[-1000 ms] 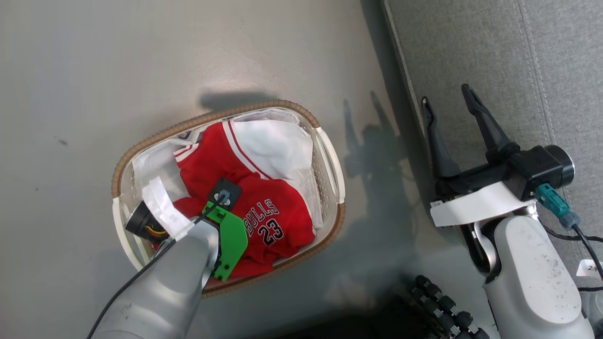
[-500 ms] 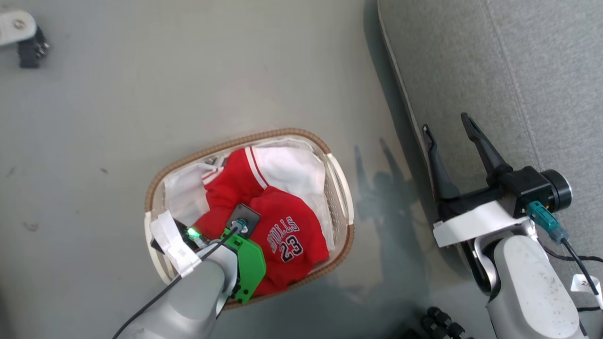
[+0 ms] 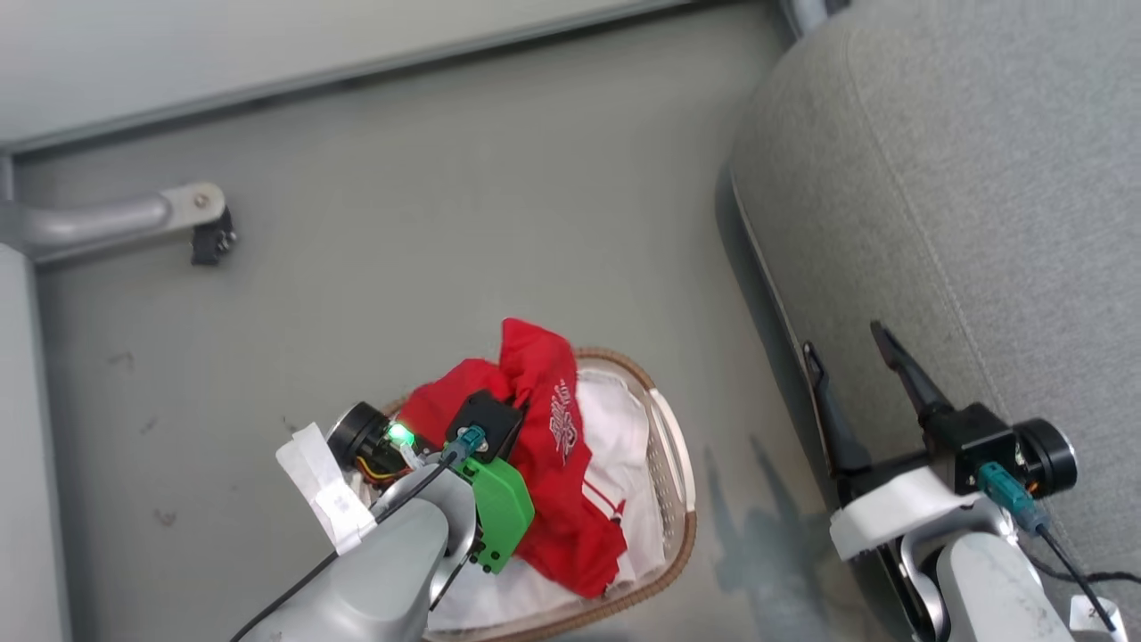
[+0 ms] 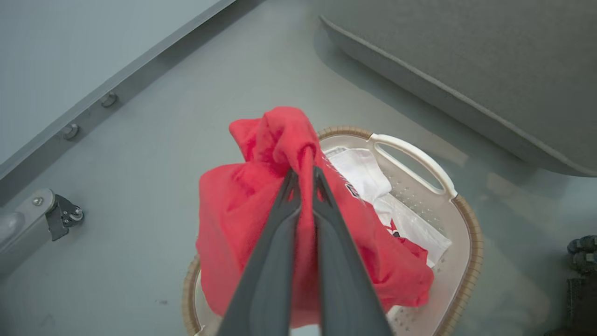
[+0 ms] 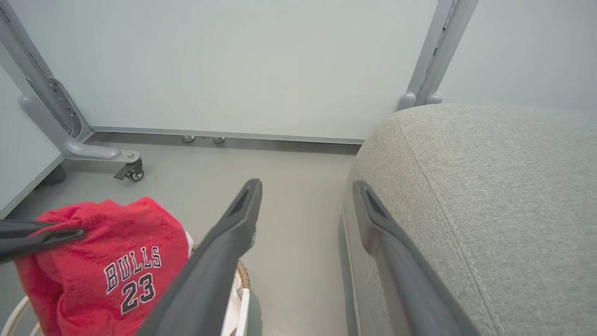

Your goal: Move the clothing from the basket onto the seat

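My left gripper (image 4: 303, 177) is shut on a bunched fold of the clothing, a red jersey (image 4: 233, 210) with BULLS 23 lettering (image 5: 133, 275). The jersey hangs from the fingers above the basket (image 3: 677, 464), its lower part still draped inside. A red fold with white stripe trim (image 3: 606, 504) lies on the white liner (image 3: 624, 419). My right gripper (image 3: 842, 339) stands open and holds nothing, right of the basket, at the front edge of the grey seat (image 3: 963, 196). In the right wrist view its fingers (image 5: 233, 233) straddle the seat's edge (image 5: 489, 186).
A grey metal frame leg with a caster (image 3: 201, 227) stands on the floor far left of the basket, also in the wrist views (image 5: 130, 170). A wall with a baseboard (image 3: 357, 71) runs behind. Bare grey floor (image 3: 490, 223) lies between the basket and the seat.
The head camera has tilted, shifting the whole picture. My left gripper has risen with the jersey, which now hangs bunched above the basket instead of lying flat. The right gripper stays open.
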Motion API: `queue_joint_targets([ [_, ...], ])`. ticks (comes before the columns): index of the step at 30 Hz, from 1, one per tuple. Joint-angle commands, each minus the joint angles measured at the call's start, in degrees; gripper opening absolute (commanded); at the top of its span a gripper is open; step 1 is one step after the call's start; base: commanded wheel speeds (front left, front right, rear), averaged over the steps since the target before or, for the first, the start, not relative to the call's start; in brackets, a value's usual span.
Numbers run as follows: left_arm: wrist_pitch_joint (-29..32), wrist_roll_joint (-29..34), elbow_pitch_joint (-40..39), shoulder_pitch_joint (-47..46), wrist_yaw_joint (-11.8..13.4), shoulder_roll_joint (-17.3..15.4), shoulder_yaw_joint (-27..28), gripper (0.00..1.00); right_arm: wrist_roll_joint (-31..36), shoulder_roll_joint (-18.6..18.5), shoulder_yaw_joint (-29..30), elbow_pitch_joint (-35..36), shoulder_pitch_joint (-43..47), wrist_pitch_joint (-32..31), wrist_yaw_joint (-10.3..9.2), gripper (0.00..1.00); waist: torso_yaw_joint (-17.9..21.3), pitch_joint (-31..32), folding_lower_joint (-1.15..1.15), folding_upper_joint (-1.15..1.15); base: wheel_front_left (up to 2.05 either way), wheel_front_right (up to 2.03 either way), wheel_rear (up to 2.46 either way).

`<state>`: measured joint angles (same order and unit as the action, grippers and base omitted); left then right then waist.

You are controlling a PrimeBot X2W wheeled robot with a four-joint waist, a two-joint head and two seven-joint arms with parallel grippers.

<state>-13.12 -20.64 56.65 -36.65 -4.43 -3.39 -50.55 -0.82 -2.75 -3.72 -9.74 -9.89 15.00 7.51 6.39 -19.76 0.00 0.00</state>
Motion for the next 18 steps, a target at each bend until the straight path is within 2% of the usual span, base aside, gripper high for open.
queue_joint_targets([
  [1, -0.6, 0.2, -1.0, 0.5, -0.5, -0.9, -0.4, 0.00, 0.4, -0.2, 0.1, -0.4, 1.8, 0.3, -0.04, 1.00, -2.3, 9.5, 0.00, 0.00, 0.00, 0.00, 0.00],
  [10, -1.4, 1.8, -9.2, -3.5, -2.0, -4.7, -2.0, 0.00, 1.2, -0.2, -0.1, -1.6, 7.5, 0.3, -0.04, 1.00, -2.8, 18.5, 0.00, 0.00, 0.00, 0.00, 0.00],
  [18, 2.6, 2.7, -19.0, -11.9, -2.5, -8.7, -2.5, 0.00, 1.7, -0.2, -2.0, -0.7, 6.2, 0.3, -0.04, 1.00, -3.3, 20.5, 0.00, 0.00, 0.00, 0.00, 0.00],
])
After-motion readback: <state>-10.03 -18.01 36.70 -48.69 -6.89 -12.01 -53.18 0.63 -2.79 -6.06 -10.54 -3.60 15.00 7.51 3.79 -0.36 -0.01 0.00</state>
